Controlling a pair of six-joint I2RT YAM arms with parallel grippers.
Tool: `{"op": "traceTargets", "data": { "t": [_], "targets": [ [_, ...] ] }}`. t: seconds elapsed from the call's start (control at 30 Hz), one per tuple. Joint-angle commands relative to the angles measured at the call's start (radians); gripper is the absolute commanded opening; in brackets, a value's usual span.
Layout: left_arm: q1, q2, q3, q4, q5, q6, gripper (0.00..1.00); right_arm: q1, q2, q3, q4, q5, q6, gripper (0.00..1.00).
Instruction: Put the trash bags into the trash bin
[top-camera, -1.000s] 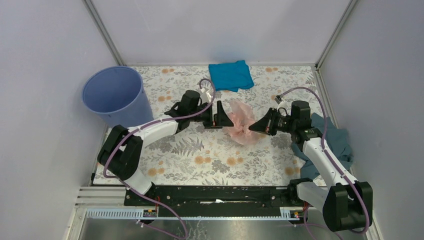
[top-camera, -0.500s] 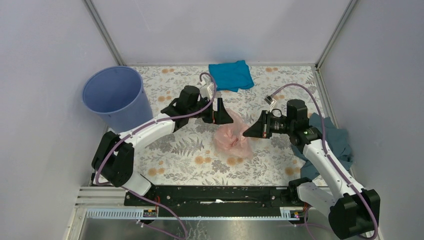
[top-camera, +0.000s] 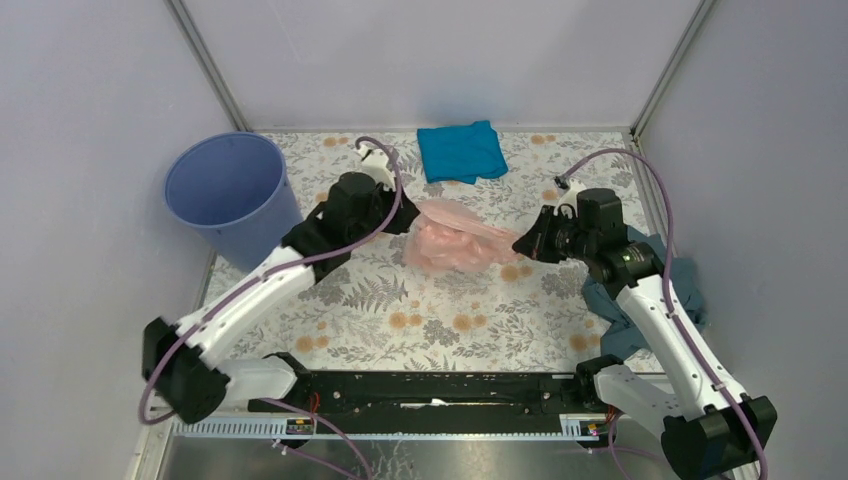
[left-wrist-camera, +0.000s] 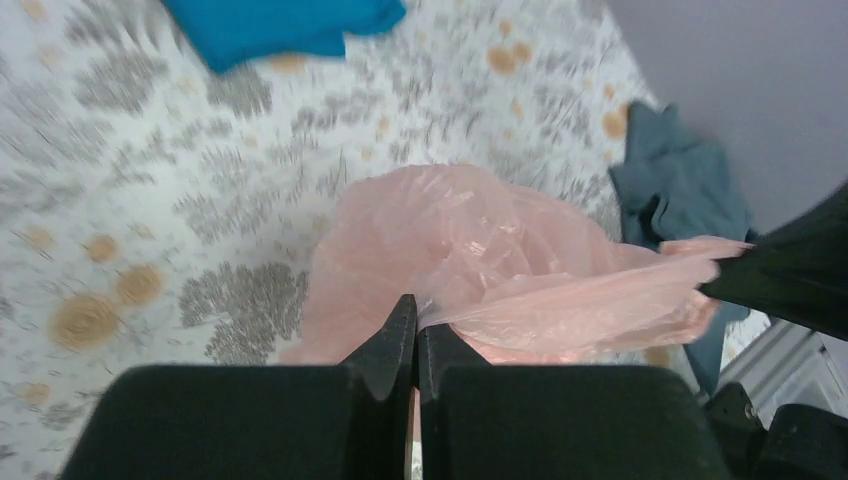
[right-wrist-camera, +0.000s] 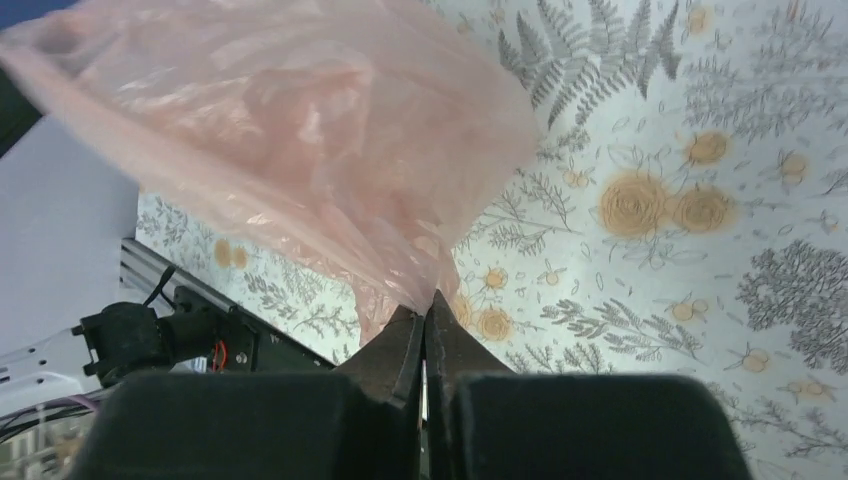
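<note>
bag (top-camera: 455, 243): thin pale-pink film, translucent, wrinkled, pulled wide across frame centre over floral table cover (top-camera: 400, 320).
left gripper (left-wrist-camera: 415, 335): jaws pinched together on bag's left edge, film bunched at tips.
right gripper (right-wrist-camera: 428, 318): jaws clamped on bag's right corner.
bag spans between both tips.
bin (top-camera: 232, 190): smooth round lavender-blue plastic, tapered, upright, upper left, well apart from bag.
folded bright blue cloth (top-camera: 460, 150) top centre; crumpled grey-blue cloth (top-camera: 688, 290) right edge.

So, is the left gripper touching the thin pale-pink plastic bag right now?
Touching. The left wrist view shows the left gripper shut on an edge of the thin pale-pink plastic bag, with the film pinched at its tip.
</note>
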Motion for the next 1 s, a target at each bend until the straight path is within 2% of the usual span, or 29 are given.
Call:
{"op": "traceTargets", "data": {
  "t": [0.0,0.07,0.13,0.2,0.23,0.27,0.33,0.4,0.47,0.57,0.6,0.67,0.73,0.8,0.87,0.9,0.97],
  "targets": [
    [-0.102,-0.177,-0.006,0.028,-0.397,0.115,0.00,0.064,-0.024,0.103,-0.031,0.161,-0.041,0.00],
    [-0.154,-0.237,-0.023,0.067,-0.398,0.175,0.00,0.106,0.005,0.159,-0.005,0.094,-0.026,0.00],
    [-0.164,-0.302,-0.074,0.139,-0.327,0.195,0.00,0.124,0.016,0.210,0.031,-0.009,-0.027,0.00],
    [-0.163,-0.348,-0.147,0.249,-0.250,0.204,0.00,0.127,-0.009,0.197,0.104,-0.073,-0.012,0.00],
    [-0.164,-0.342,-0.167,0.276,-0.258,0.185,0.02,0.126,-0.026,0.171,0.137,-0.058,-0.004,0.00],
    [-0.161,-0.290,-0.158,0.253,-0.300,0.142,0.03,0.126,-0.036,0.140,0.158,-0.012,0.005,0.01],
    [-0.151,-0.102,-0.055,0.042,-0.387,0.062,0.00,0.125,-0.010,0.060,0.168,0.119,0.022,0.00],
    [-0.145,0.121,0.140,-0.192,-0.320,0.035,0.00,0.125,0.082,-0.004,0.159,0.145,0.050,0.00],
    [-0.145,0.202,0.234,-0.237,-0.194,0.077,0.00,0.125,0.182,-0.025,0.187,0.078,0.056,0.00],
    [-0.143,0.039,0.177,-0.087,-0.097,0.140,0.00,0.125,0.241,0.140,0.124,0.105,0.014,0.00],
    [-0.142,-0.023,0.196,-0.062,-0.083,0.150,0.00,0.126,0.236,0.227,0.089,0.123,-0.005,0.00],
    [-0.145,-0.130,0.283,-0.038,-0.006,0.157,0.00,0.129,0.200,0.389,0.095,0.063,-0.035,0.00],
    [-0.151,-0.195,0.377,-0.015,0.106,0.150,0.00,0.134,0.131,0.440,0.213,-0.082,-0.048,0.00],
    [-0.153,-0.253,0.378,0.051,0.167,0.101,0.00,0.134,0.018,0.341,0.433,-0.190,-0.018,0.00],
    [-0.153,-0.321,0.242,0.131,0.082,0.037,0.00,0.134,-0.069,0.172,0.577,-0.149,0.014,0.03],
    [-0.153,-0.335,0.146,0.139,-0.029,-0.006,0.00,0.134,-0.093,0.075,0.598,-0.084,0.030,0.02],
    [-0.140,-0.283,-0.004,-0.019,-0.263,-0.104,0.00,0.134,-0.060,-0.079,0.541,0.086,0.117,0.00]
  ]
}}
